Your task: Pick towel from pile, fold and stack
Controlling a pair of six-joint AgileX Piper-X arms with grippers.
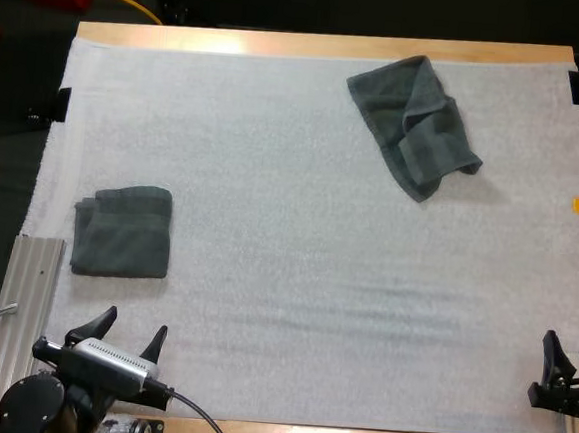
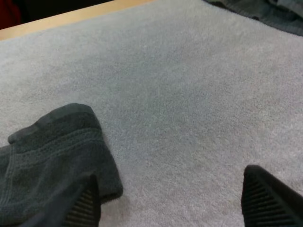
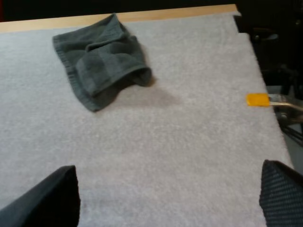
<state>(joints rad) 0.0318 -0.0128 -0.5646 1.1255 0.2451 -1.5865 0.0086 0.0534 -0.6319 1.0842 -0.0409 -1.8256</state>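
A: The white mat [image 1: 295, 277] covers most of the wooden table, and we have two towels on it. The crumpled towel [image 1: 412, 121] lies near the mat's far right corner. We take that for our pile, left loose for picking.

B: The folded towel [image 1: 123, 232] sits by the mat's left edge, squared up. We think it starts the stack.

A: Our left gripper [image 1: 137, 320] hangs at the mat's near left corner, jaws spread and empty. Our right gripper [image 3: 168, 165], at the mat's near right corner, is spread too.

B: Our left wrist view shows the folded towel's stitched hem, which the high view does not. Our right wrist view shows the crumpled towel's looped fold.
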